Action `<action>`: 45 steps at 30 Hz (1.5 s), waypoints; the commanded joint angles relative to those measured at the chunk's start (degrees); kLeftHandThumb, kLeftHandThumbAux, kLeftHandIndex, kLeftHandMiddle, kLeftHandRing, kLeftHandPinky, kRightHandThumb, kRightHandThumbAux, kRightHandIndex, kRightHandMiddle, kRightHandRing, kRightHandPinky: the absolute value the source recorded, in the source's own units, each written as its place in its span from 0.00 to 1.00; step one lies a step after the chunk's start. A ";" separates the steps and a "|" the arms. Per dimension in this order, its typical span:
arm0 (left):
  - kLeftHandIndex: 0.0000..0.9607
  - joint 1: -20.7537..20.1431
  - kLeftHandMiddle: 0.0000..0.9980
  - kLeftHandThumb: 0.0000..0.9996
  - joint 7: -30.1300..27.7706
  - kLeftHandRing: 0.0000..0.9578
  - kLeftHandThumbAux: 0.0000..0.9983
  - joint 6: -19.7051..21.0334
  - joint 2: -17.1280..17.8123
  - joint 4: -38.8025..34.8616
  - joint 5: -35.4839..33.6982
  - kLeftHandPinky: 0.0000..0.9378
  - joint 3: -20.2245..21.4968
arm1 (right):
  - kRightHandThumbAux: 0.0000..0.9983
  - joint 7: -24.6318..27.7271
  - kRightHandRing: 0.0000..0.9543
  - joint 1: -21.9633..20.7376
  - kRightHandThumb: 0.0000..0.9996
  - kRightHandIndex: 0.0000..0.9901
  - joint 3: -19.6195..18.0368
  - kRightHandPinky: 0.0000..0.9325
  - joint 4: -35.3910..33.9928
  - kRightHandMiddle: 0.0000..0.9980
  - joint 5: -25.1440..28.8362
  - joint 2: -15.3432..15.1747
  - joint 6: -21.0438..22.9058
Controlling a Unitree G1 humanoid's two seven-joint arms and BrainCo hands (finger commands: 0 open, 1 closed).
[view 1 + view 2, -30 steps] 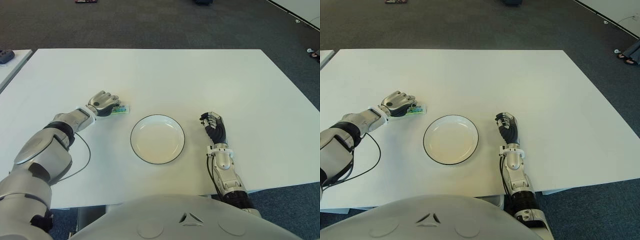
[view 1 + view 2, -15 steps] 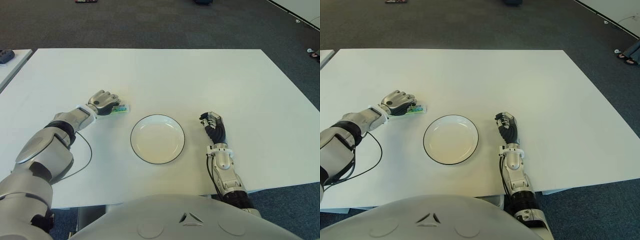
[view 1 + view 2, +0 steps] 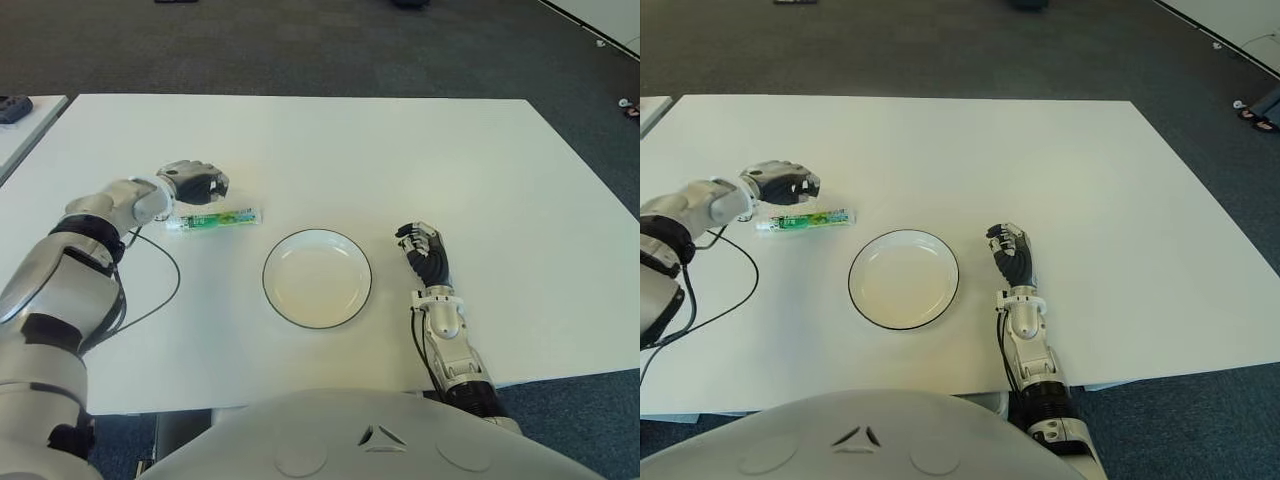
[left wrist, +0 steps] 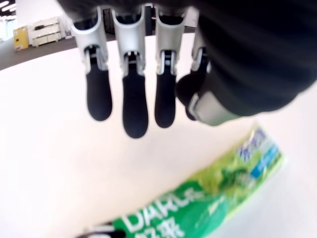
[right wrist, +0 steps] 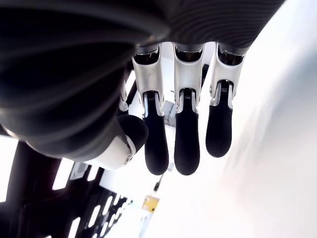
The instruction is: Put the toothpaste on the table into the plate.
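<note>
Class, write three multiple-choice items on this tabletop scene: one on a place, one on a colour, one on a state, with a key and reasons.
1. Where does the green toothpaste tube lie?
A. inside the plate
B. on the white table, to the left of the plate
C. in the right hand

2. What colour is the rim of the round white plate?
A. red
B. dark
C. yellow

3. What does the left hand hold?
A. nothing
B. the tube
C. the plate

Key: 1 B, the tube lies flat on the table between the left hand and the plate. 2 B, a thin dark line rings the plate. 3 A, in the left wrist view the fingers hang clear of the tube. The right hand shows to the right of the plate.
</note>
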 commanded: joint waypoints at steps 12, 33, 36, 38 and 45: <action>0.13 -1.59 0.18 0.39 -11.36 0.21 0.47 6.79 1.27 -5.42 -3.04 0.22 5.72 | 0.74 0.77 0.54 -0.22 0.70 0.43 0.47 0.53 -1.54 0.48 -0.47 0.45 2.85; 0.07 -2.18 0.10 0.45 -14.49 0.10 0.47 7.80 3.03 -6.79 -3.34 0.16 8.35 | 0.74 2.83 0.54 0.31 0.70 0.42 0.41 0.57 -3.19 0.48 0.48 0.87 4.81; 0.07 -1.59 0.08 0.49 -15.43 0.09 0.42 8.22 3.18 -7.65 -2.78 0.15 7.75 | 0.74 2.98 0.54 0.37 0.70 0.42 0.34 0.58 -3.23 0.48 0.55 0.94 4.77; 0.06 -0.70 0.06 0.54 -16.10 0.07 0.37 8.44 3.21 -8.28 -2.42 0.13 7.24 | 0.74 2.93 0.55 0.36 0.70 0.43 0.29 0.57 -3.11 0.48 0.46 0.94 4.73; 0.07 2.23 0.06 0.64 -13.54 0.09 0.29 8.50 2.93 -9.37 -0.27 0.19 5.84 | 0.74 2.83 0.54 0.55 0.70 0.43 0.20 0.56 -3.12 0.49 0.26 0.83 4.56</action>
